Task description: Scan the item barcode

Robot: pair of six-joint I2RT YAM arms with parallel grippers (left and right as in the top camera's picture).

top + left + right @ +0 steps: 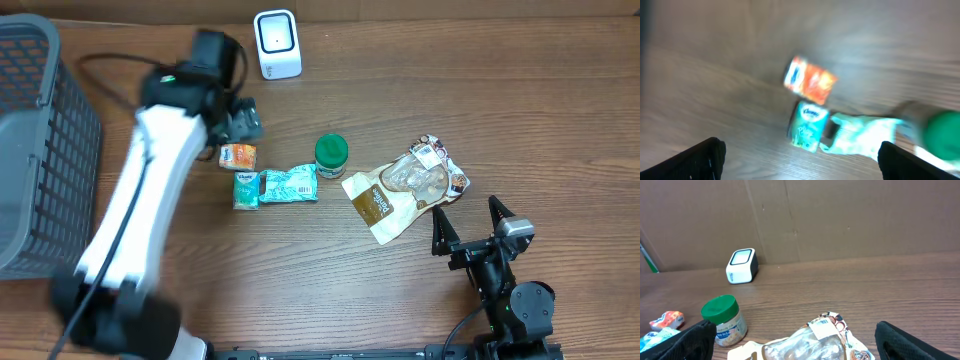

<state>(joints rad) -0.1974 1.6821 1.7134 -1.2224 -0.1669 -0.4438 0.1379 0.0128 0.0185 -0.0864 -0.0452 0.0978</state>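
1. Layout, all positions taken from the white box-shaped barcode scanner (277, 43)
- The grey mesh basket (40, 150) stands well to the scanner's left.
- The brown and clear snack bag (405, 185) lies in front of the scanner and to its right.
- The teal foil pouch (292, 184) lies directly in front of it.
- The green-lidded jar (331, 152) stands between pouch and bag.
- The teal tissue pack (246, 189) touches the pouch's left end.
- The small orange packet (238, 156) lies flat on the table, just behind the tissue pack on the scanner side.

2. Grippers
- The left gripper (243, 122) hovers between scanner and orange packet, fingers (705, 160) spread wide and grasping nothing.
- The right gripper (468, 228) is parked beyond the snack bag, likewise spread and empty.

3. Step in hand (judgement)
- Nothing is held or presented.
- The step is item pick-up, and the orange packet is the likely item.

4. Next move (judgement)
- Lower the left fingers astride the packet, clamp and lift.
- Turn its barcode face toward the scanner window; the blurred wrist view shows no barcode
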